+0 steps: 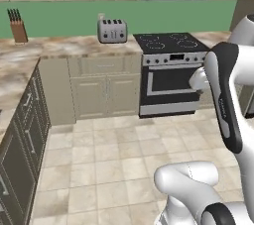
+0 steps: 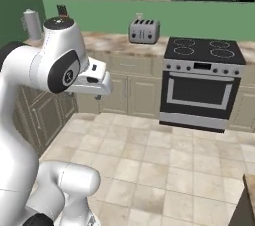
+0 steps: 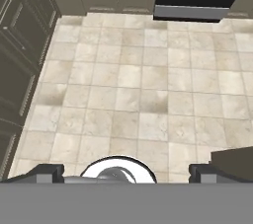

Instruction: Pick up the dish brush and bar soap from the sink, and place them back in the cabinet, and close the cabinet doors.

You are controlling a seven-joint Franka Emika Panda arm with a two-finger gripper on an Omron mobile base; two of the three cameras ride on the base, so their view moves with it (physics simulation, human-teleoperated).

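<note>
Toaster (image 1: 112, 31) on the worktop (image 1: 74, 46) near its back edge, left of the stove (image 1: 171, 70); knife block (image 1: 18, 28) toward the back left corner.

Apart from the brand name FRANKA on the robot's arm, no readable text, labels, brand names, numbers or signs appear on any surface in these kitchen views.

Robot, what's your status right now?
End effector open, holding nothing, over bare floor tiles. Stove and toaster ahead.
</note>
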